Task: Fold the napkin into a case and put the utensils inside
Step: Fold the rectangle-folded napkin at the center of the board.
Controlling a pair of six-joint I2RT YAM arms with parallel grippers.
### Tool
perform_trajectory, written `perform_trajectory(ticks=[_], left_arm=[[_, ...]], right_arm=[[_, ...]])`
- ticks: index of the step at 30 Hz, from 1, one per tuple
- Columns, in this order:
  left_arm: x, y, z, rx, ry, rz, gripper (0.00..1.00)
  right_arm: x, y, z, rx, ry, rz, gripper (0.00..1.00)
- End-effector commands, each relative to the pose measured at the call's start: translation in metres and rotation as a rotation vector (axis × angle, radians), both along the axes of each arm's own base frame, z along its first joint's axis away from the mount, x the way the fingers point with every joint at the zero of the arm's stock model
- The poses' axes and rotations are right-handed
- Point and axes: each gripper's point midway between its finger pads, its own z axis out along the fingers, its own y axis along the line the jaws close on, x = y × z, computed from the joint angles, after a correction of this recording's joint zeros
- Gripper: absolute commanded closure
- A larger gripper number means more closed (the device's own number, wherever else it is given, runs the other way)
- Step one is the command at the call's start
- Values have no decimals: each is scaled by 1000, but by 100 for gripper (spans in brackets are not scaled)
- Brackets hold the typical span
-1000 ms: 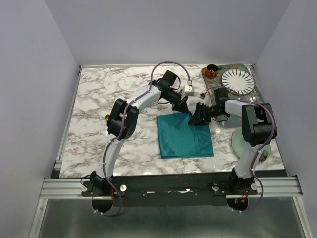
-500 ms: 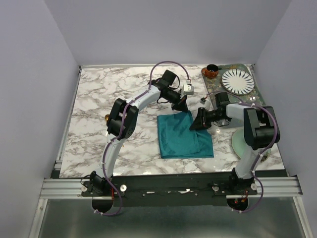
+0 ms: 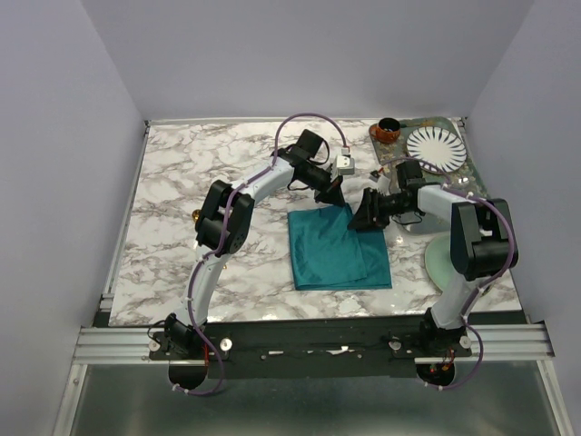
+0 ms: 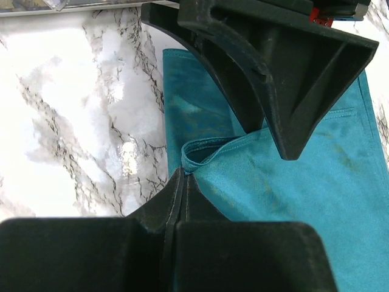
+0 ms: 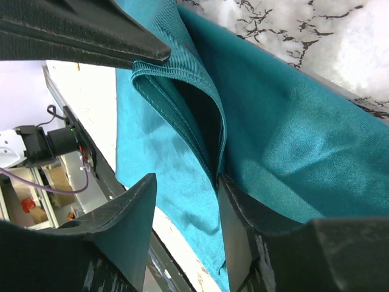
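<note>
Two layers of soft teal napkin (image 3: 338, 247) lie as a smooth rectangle mid-counter (image 3: 182, 182), on veined marble. The left gripper (image 4: 184, 176) has its jaws pinching the stitched far hem; the right gripper (image 5: 185, 182) has its jaws spread around the layered edge.

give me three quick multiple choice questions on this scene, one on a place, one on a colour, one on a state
1. Where does the white striped plate sit on the table?
A) far right corner
B) near left corner
C) middle of the near edge

2. What colour is the napkin?
A) red
B) teal
C) yellow

3. How do the left jaws stand?
A) wide open
B) out of every view
C) shut

Answers: 1 A, the top view shows the plate at the far right. 2 B, the cloth is teal in all three views. 3 C, the left wrist view shows the fingers pressed together at the napkin's hem.
</note>
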Motion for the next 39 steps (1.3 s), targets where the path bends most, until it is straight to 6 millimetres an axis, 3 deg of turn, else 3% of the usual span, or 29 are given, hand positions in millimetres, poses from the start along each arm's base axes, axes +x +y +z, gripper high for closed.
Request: perform_trajectory(ticks=[1, 7, 13, 17, 19, 20, 22, 26, 27, 29, 30, 32, 33, 35, 39], left_arm=[[3, 1, 28, -40, -51, 2, 100], [2, 1, 27, -40, -49, 1, 100], [2, 1, 27, -43, -46, 1, 100], [3, 1, 25, -42, -45, 5, 100], [4, 2, 24, -36, -42, 13, 100], [5, 2, 24, -35, -43, 19, 99], [7, 2, 24, -30, -45, 37, 90], [13, 3, 33, -23, -32, 107, 65], [13, 7, 31, -13, -19, 129, 54], [20, 11, 46, -27, -47, 179, 46], [19, 20, 43, -14, -5, 224, 40], [29, 27, 64, -47, -61, 293, 36], [24, 34, 55, -27, -25, 327, 30], [30, 45, 72, -39, -77, 395, 24], [17, 68, 65, 24, -45, 483, 23]], right_arm=[[-3, 0, -8, -18, 46, -2, 48], [-5, 1, -12, -16, 58, 1, 54], [-8, -4, -25, -52, 90, -9, 48], [-10, -4, -26, -51, 100, -10, 63], [-10, -2, -20, -39, 90, -9, 82], [-11, -2, -18, -35, 91, -10, 86], [-10, -1, -8, -27, 73, -14, 99], [-10, -3, 0, -42, 79, -44, 99], [-9, -5, 0, -59, 83, -57, 99], [-12, -6, 5, -69, 98, -79, 99], [-13, -8, 5, -85, 100, -89, 99], [-17, -11, 8, -103, 112, -102, 99], [-17, -14, 11, -127, 99, -113, 99], [-23, -19, 10, -160, 112, -112, 99], [-36, -34, -1, -258, 139, -121, 99]])
